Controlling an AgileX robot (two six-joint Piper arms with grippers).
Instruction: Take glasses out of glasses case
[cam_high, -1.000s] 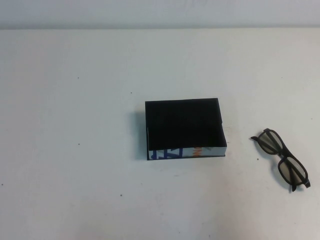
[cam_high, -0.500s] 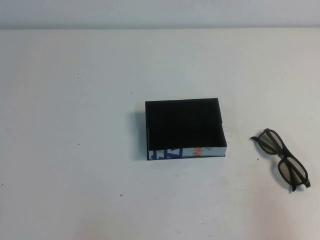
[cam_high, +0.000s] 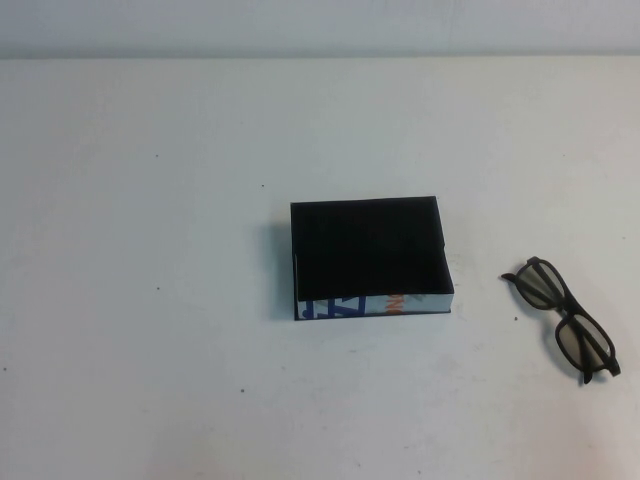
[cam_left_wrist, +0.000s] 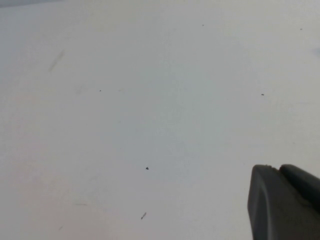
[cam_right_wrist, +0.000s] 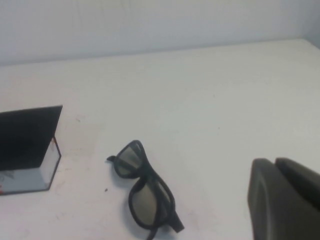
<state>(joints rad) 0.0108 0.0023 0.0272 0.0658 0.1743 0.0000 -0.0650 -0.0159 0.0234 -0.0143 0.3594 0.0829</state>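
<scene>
The glasses case (cam_high: 368, 252) is a shallow black box, open and empty, in the middle of the table, with its white printed side (cam_high: 372, 303) facing me. The dark-framed glasses (cam_high: 585, 348) lie folded shut on the table, to the right of the case and apart from it. In the right wrist view the glasses (cam_right_wrist: 145, 200) and a corner of the case (cam_right_wrist: 27, 137) show. My right gripper (cam_right_wrist: 274, 161) is shut and empty, clear of the glasses. My left gripper (cam_left_wrist: 277, 167) is shut and empty over bare table. Neither gripper shows in the high view.
The white table (cam_high: 150, 300) carries only small dark specks. Its far edge meets a pale wall (cam_high: 320, 25) at the back.
</scene>
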